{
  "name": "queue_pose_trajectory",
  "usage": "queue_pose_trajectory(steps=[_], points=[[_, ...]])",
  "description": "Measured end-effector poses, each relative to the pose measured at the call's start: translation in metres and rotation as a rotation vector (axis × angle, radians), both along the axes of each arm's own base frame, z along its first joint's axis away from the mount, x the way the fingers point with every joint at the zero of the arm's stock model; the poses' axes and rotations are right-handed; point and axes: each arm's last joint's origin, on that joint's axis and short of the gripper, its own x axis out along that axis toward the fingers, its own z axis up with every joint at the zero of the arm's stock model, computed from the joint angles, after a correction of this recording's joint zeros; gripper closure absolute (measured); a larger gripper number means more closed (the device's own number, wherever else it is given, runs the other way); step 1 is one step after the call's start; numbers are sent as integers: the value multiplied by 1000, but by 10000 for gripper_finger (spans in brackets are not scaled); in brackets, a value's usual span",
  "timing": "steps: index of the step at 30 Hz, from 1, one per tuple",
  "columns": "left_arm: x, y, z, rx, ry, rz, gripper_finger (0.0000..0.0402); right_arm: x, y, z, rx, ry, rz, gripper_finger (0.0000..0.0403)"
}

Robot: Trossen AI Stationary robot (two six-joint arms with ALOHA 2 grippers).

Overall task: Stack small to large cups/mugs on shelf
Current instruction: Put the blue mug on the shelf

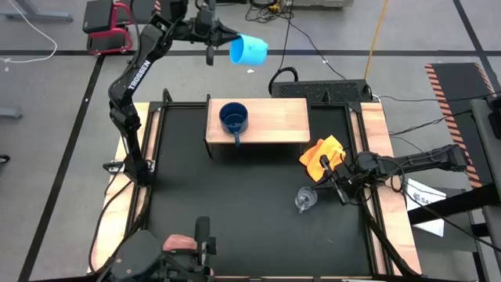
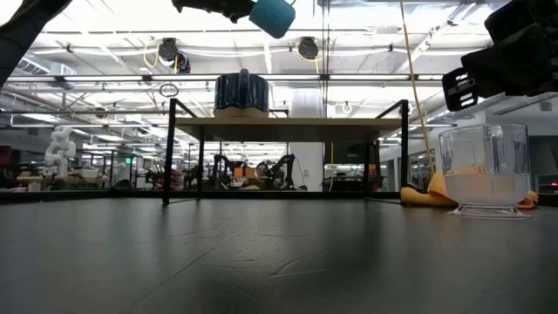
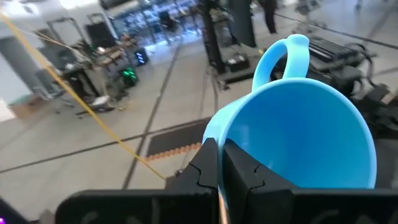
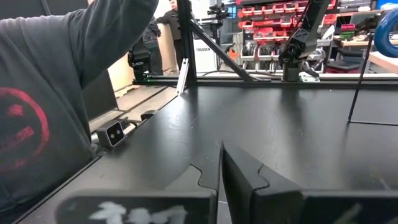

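- Left gripper (image 1: 223, 43) pinches the rim of the sky-blue mug (image 1: 249, 49), holding it high in the air beyond the far edge of the surface (image 1: 235, 211); the mug lies tipped on its side, mouth toward the wrist camera, handle on the far side.
- Below and nearer, the navy mug (image 1: 233, 119) stands upright on the left part of the shelf (image 1: 274, 117), handle toward the front.
- Right gripper (image 1: 342, 178), pressed together on nothing, waits low near the surface's right edge, just beside the orange cloth (image 1: 323, 156) and the glass cup (image 1: 305, 199).
- Judged step: carrying the mid-sized mug toward the large one for nesting.
- Next move likely calls for bringing the mug back over the shelf, turning it upright, centring it above the navy mug and lowering before release.
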Motion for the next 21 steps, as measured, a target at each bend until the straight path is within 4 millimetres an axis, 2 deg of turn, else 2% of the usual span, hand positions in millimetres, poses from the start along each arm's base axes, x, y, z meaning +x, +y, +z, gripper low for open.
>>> queue_pose_trajectory(steps=[15, 21], points=[[14, -18, -19, 12, 139, -77, 398, 0, 0, 1, -39, -28, 2, 394], [30, -24, -34, 28, 215, -110, 398, 0, 0, 1, -40, -30, 2, 394]])
